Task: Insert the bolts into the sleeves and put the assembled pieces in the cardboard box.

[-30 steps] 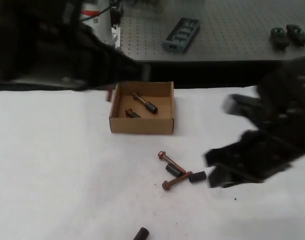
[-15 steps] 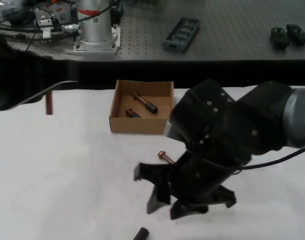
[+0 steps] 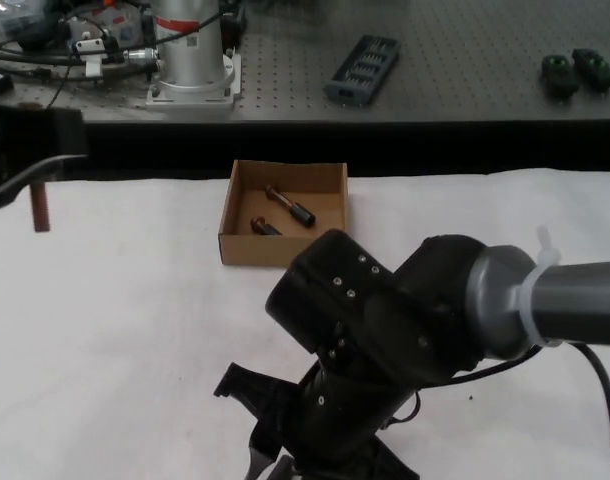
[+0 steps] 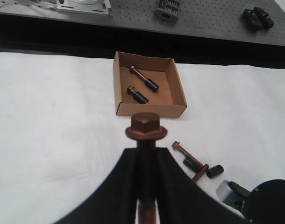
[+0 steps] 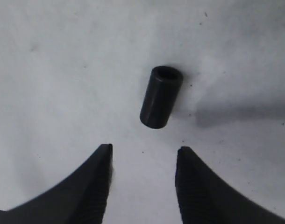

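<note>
My left gripper is shut on the shank of a copper bolt, which stands head up between its fingers. In the high view that bolt hangs at the far left, above the white cloth. The cardboard box holds two assembled pieces. My right gripper is open just short of a lone black sleeve lying on the cloth, without touching it. The right arm fills the bench's front centre. Loose bolts and sleeves lie beside it.
A white cloth covers the bench. Behind it runs a perforated grey plate with a blue-grey rack, two dark green parts and a metal post base.
The right arm swung in from the right and dropped low over the front-centre sleeve, hiding the loose bolts. The left arm drew back from beside the box to the far left with its bolt.
</note>
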You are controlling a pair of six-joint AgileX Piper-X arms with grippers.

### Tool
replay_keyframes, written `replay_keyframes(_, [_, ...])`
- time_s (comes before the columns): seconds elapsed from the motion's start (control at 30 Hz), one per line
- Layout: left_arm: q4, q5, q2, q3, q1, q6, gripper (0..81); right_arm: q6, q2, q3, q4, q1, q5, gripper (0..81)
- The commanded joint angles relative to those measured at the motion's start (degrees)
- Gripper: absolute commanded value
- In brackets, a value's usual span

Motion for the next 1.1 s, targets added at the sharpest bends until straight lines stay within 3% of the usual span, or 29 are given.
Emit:
replay_keyframes(0.0, [1.9,1.2,-0.7,-0.2,0.5,1.0,0.6,3.5,0.0,-0.4,-0.2,0.1,2.0,33.7])
replay_keyframes(0.6, [3.9,1.8,-6.1,-0.2,0.5,2.2,0.6,6.0,7.8,-6.9,-2.9,-1.0,1.3,33.7])
replay_keyframes(0.8, [4.3,1.8,-8.4,-0.2,0.5,2.2,0.6,6.0,9.2,-8.1,-2.8,-1.0,1.3,23.5])
replay_keyframes(1.07, [6.7,1.5,-10.6,-0.2,0.5,2.3,0.6,6.0,9.4,-8.1,-2.8,-1.1,2.7,22.6])
